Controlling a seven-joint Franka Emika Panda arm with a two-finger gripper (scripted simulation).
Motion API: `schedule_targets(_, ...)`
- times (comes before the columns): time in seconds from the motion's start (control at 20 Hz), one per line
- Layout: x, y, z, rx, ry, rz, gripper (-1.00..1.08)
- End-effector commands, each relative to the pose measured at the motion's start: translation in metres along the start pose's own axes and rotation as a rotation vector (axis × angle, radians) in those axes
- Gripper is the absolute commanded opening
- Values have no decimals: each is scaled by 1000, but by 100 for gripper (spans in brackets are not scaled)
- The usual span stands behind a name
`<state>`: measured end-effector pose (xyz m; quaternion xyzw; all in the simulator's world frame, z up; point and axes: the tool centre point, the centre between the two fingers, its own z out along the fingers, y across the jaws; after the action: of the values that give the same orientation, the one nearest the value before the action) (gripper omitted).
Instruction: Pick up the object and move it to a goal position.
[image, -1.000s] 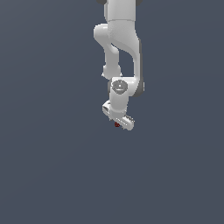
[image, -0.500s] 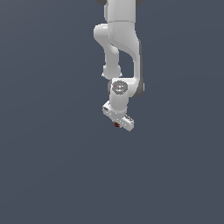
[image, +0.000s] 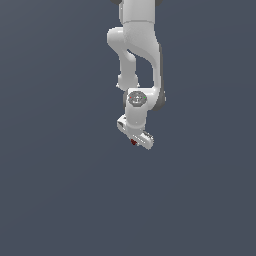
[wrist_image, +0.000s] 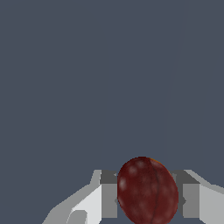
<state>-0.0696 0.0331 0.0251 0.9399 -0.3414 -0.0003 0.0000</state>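
Wrist view shows you the gripper (wrist_image: 148, 197) clamped on the dark red ball (wrist_image: 148, 191), fingers (wrist_image: 109, 194) pressing both its sides.

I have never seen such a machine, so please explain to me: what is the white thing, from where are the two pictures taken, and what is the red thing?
The white thing is a robot arm in a computer simulation, not a real room. The exterior view looks at the whole arm from outside; behind it is only a plain grey surface with nothing lying on it that I can see. At the arm's end is its claw. The other picture comes from a camera on the wrist, looking past the two grey fingers. The dark red ball sits between them, apparently gripped. In the exterior view it is only a tiny red spot.
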Motion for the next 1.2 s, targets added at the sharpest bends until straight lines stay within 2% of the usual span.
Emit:
schedule_targets(0.0,2,-3,-8,1,1,0,-100)
schedule_targets(0.45,17,-19,-64,0,1,1,-100)
schedule_targets(1.15,54,-60,-195,-1,2,1,-100)
